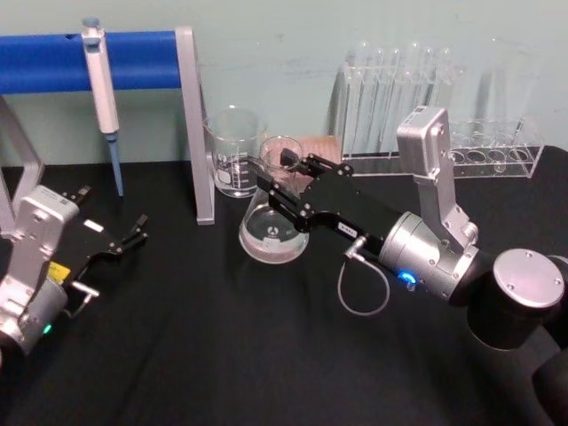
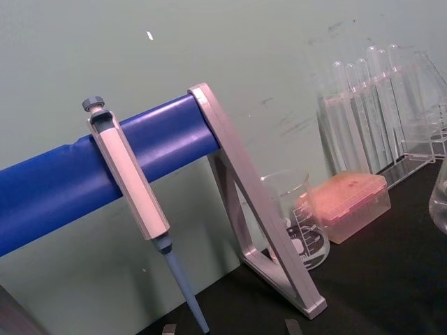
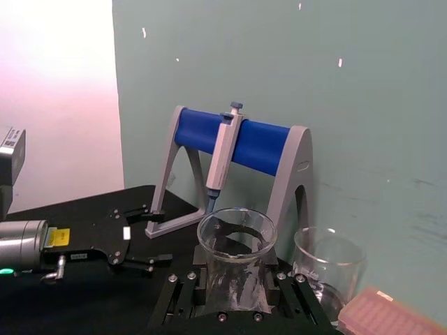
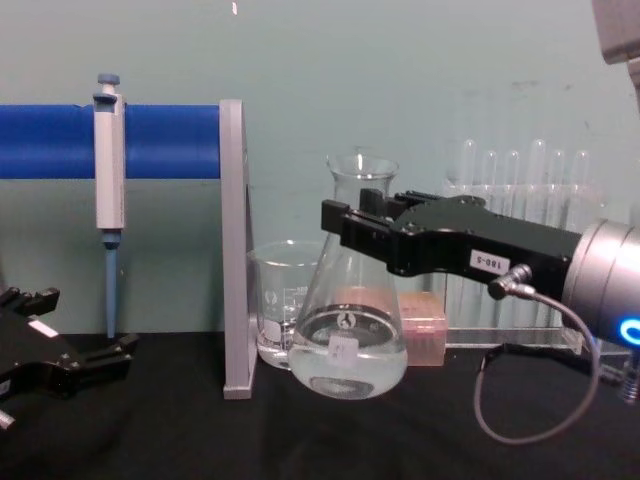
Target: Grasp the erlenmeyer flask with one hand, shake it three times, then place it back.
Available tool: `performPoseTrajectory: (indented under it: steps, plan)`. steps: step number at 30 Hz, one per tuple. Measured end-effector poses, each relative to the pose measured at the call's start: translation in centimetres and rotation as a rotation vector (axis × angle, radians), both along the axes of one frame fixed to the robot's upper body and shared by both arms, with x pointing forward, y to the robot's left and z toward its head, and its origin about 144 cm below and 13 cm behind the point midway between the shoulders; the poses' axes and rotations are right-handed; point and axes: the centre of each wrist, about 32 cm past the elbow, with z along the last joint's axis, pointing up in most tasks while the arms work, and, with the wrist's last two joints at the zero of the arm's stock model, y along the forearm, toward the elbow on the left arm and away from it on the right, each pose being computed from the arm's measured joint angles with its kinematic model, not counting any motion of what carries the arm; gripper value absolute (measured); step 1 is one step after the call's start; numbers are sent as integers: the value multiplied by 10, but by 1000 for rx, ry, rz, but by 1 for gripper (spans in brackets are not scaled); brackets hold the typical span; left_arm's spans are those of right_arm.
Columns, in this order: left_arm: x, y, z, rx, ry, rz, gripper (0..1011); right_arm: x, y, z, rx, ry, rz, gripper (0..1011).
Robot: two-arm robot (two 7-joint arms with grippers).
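The erlenmeyer flask [image 1: 275,229] is clear glass with a little liquid in its wide base. It is just in front of the beaker, leaning slightly. My right gripper [image 1: 286,174] reaches in from the right and is shut on its neck. The chest view shows the black fingers [image 4: 352,228] clamped just below the flask's [image 4: 349,345] rimmed mouth. In the right wrist view the flask's mouth [image 3: 236,230] sits between the jaws. I cannot tell whether its base touches the table. My left gripper [image 1: 135,231] rests open at the table's left, apart from the flask.
A glass beaker [image 1: 234,151] stands right behind the flask, beside the grey leg of a blue-barred stand [image 1: 194,124] holding a pipette [image 1: 103,93]. A pink box [image 4: 420,322] and a clear test tube rack [image 1: 444,115] line the back right. Black table [image 1: 204,346] in front is open.
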Motion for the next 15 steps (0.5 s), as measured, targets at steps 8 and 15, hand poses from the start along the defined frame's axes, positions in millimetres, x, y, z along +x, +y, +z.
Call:
performPoseTrajectory:
  steps: [8, 15]
  plan:
    - [0, 0, 0, 0, 0, 0, 1001, 1, -5, -3, -17, 16, 28, 449]
    - [0, 0, 0, 0, 0, 0, 1001, 2, -10, -9, -27, 34, 47, 449]
